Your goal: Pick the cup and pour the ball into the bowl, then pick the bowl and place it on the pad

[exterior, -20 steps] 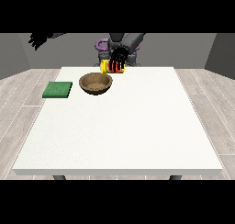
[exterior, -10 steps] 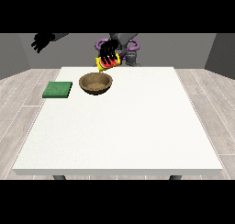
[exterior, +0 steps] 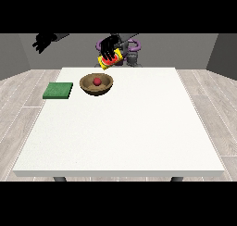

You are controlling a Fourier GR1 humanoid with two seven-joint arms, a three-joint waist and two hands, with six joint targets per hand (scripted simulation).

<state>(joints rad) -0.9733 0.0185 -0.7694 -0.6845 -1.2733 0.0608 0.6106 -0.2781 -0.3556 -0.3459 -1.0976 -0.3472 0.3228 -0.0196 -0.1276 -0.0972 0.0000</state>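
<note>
The white table (exterior: 120,128) carries a brown bowl (exterior: 96,84) just below the robot hand at the view's right (exterior: 109,47), and a green pad (exterior: 58,91) lies beside the bowl, below the other robot hand (exterior: 44,41), which hangs in the air with nothing in it. The robot hand at the view's right has its fingers curled round a tilted yellow cup (exterior: 110,61) above the bowl's far edge. A red ball (exterior: 97,81) sits inside the bowl.

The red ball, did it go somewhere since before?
Yes. The red ball now lies inside the brown bowl on the table; earlier the bowl looked empty. The tilted yellow cup hangs above the bowl's far rim.
</note>
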